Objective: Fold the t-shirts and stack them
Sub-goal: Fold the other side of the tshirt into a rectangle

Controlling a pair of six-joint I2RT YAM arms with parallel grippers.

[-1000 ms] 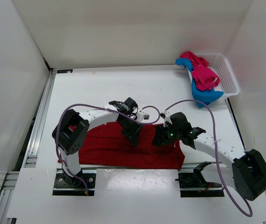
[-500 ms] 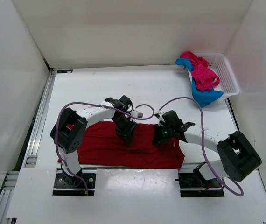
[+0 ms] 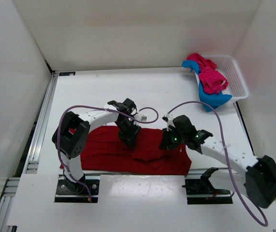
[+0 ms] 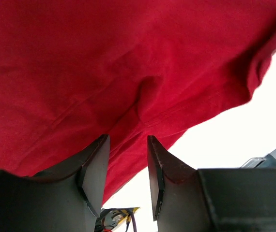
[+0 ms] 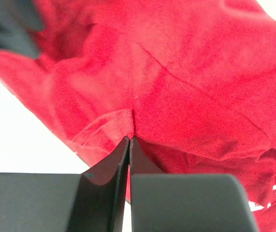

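The dark red t-shirt (image 3: 104, 150) lies spread near the table's front edge, and it fills the left wrist view (image 4: 104, 63) and the right wrist view (image 5: 186, 72). My left gripper (image 3: 130, 140) hovers over the shirt's middle near its upper edge; its jaws (image 4: 127, 140) stand apart, with cloth and white table showing through the gap. My right gripper (image 3: 166, 143) is shut on a pinch of the red shirt's hem (image 5: 130, 139) at the right part. The pink t-shirt (image 3: 210, 77) and the blue t-shirt (image 3: 213, 100) hang over the basket at the back right.
A white mesh basket (image 3: 237, 79) stands at the back right corner against the wall. White walls enclose the table on three sides. Purple cables loop above both arms. A metal rail runs along the left edge (image 3: 43, 121).
My right gripper has closed from open onto the red shirt's hem, and its arm has swung a little. The left gripper shifted slightly left and kept its jaws apart.
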